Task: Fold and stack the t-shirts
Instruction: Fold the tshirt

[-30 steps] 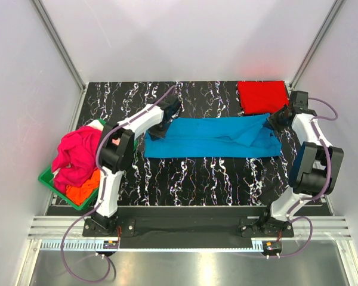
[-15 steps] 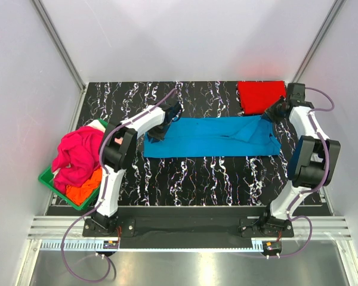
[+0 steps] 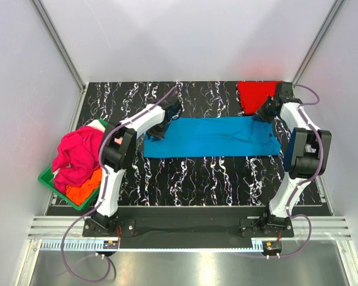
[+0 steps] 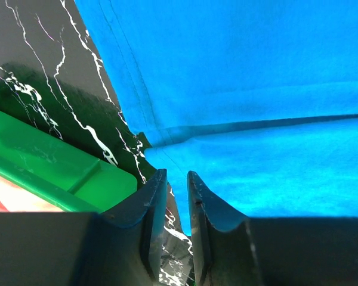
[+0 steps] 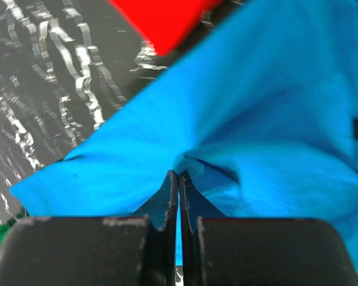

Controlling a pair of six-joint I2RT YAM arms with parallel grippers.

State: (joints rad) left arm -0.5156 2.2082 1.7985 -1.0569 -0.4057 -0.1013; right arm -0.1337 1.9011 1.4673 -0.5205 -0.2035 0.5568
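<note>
A bright blue t-shirt lies spread in a long strip across the middle of the table. My left gripper sits low at its left end; in the left wrist view its jaws stand a narrow gap apart with the blue cloth's edge between them. My right gripper is shut on a bunched fold of the blue t-shirt near its right end, fingertips pinched together. A folded red t-shirt lies at the back right, just behind that gripper.
A green plastic basket stands at the left table edge with a magenta-pink t-shirt and an orange t-shirt heaped in it. Its corner shows in the left wrist view. White walls close in both sides.
My right gripper has moved left and toward the back, to the red t-shirt's edge, drawing the blue t-shirt's right end with it. The left arm has stayed put.
</note>
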